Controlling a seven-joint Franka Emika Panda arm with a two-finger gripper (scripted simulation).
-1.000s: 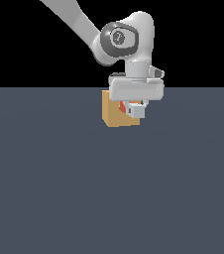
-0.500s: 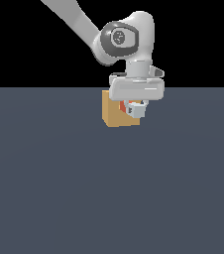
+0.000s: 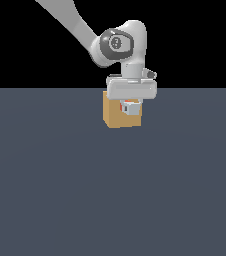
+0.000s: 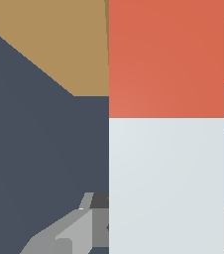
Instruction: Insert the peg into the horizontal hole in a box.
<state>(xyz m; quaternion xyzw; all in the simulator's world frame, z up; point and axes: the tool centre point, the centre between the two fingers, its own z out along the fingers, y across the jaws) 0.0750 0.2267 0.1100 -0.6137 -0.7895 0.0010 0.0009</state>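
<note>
Obstacle: the box [image 3: 116, 116] stands alone on the floor [image 3: 110, 200], directly behind the gripper [image 3: 130, 107].
Blocked side: the peg [image 4: 166, 124] fills the space between gripper and box, orange end toward it.
Free room: floor on both sides and in front of the box.

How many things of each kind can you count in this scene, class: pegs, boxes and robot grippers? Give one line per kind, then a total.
Pegs: 1, the white and orange-red peg
Boxes: 1, the tan box
Grippers: 1, the gripper holding the peg
Total: 3
</note>
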